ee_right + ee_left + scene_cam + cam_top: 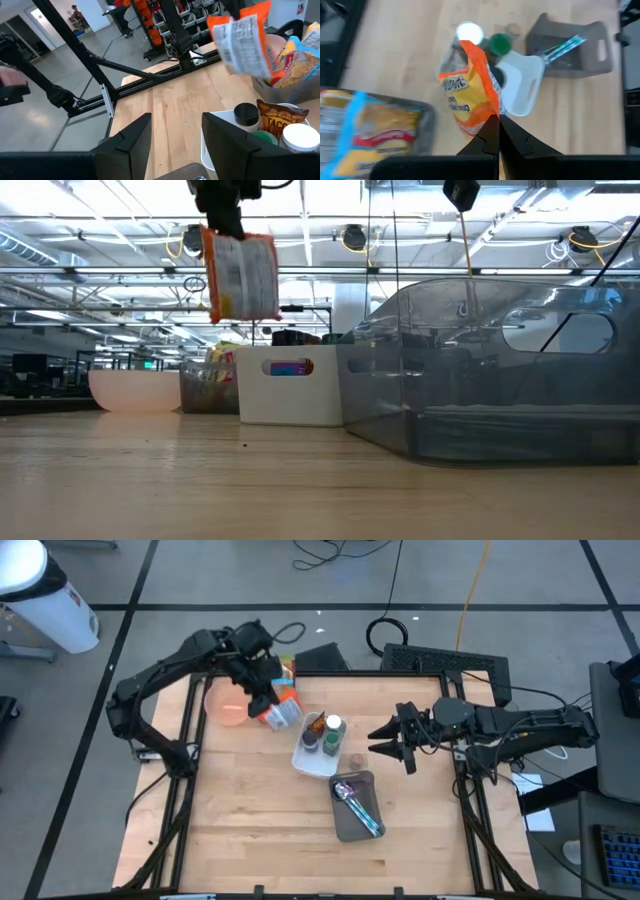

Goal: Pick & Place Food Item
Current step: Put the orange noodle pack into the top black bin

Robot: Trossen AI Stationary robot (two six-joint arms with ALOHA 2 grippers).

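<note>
The snack bag (240, 275), orange with a pale printed face, hangs in the air at the upper left of the low view, clear of the table and pinched by its top edge. The left gripper (498, 131) is clamped together on that edge — in its own wrist view the two dark fingers meet on the orange seam, with the bag dangling below them. From above, the bag sits left of centre in the upper part of the frame, just beside the pink bowl (226, 705) and above the dark bin of packets (285, 668).

Below and to the right of it in the high view stands the white bin (318, 758), which holds three bottles and a brown packet, and further down lies the grey tray (357, 808) with a blue-handled utensil in it. The right gripper (392, 744) waits to the right of the white bin, its fingers apart and holding nothing, pointing toward the middle of the table.

I judge this to be the carry step: the bag is lifted and on its way, not yet set down. Which container is the goal the frames do not say — the dark bin of packets is the nearest open one. The next move calls for bringing the bag over its target, lowering it until the bottom rests, and only then parting the fingers; a hanging bag may swing, so a slow approach would suit.
</note>
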